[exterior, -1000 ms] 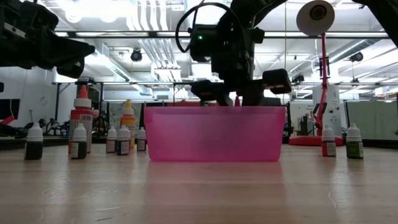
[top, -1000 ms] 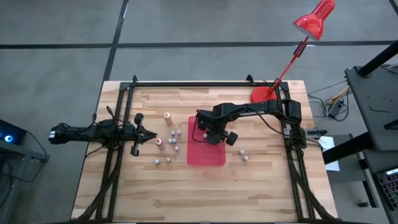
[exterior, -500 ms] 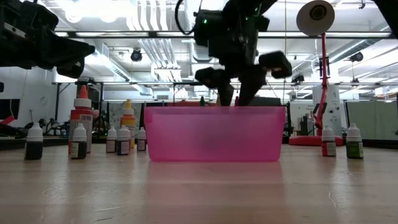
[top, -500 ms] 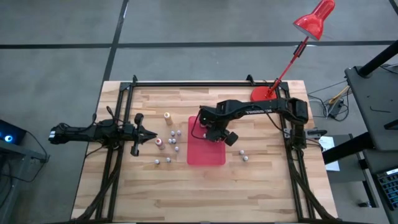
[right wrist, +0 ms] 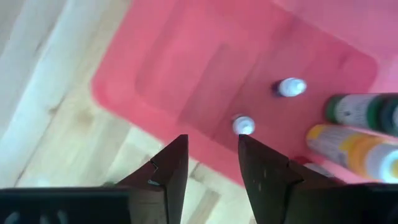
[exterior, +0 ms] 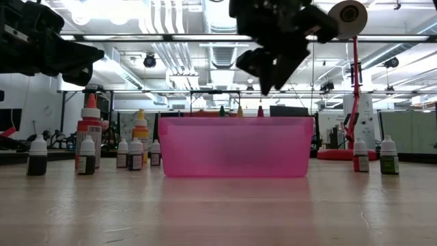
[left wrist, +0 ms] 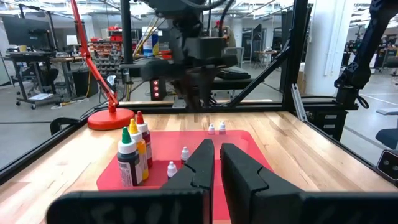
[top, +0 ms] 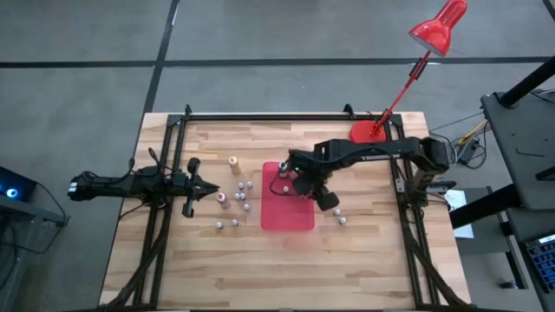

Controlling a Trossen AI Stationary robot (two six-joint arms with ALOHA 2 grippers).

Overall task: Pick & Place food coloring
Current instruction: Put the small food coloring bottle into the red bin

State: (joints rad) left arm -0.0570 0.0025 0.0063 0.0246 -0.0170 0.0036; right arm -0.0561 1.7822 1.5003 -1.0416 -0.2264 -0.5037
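The red tray (top: 290, 217) lies mid-table and looks pink in the low view (exterior: 235, 147). In it stand green, yellow and red food coloring bottles (left wrist: 130, 158) and two tiny white-capped ones (right wrist: 243, 125). My right gripper (top: 308, 185) hangs open above the tray (exterior: 270, 65), with nothing between its fingers (right wrist: 208, 158). More food coloring bottles stand on the wood to the tray's left (top: 238, 198) and right (top: 340, 217). My left gripper (top: 195, 184) waits shut at the table's left, pointing level toward the tray (left wrist: 214, 165).
A red desk lamp stands with its round base (top: 364, 132) at the table's far right. Taller orange (top: 232, 161) and red (top: 223, 198) bottles stand among the loose ones on the left. Black frame rails (top: 260, 115) run along the table's edges.
My right gripper has risen from inside the tray until it is clear above the rim. It has shifted a little toward the table's right edge and rolled about its own axis. The bottles in the tray stay where they were.
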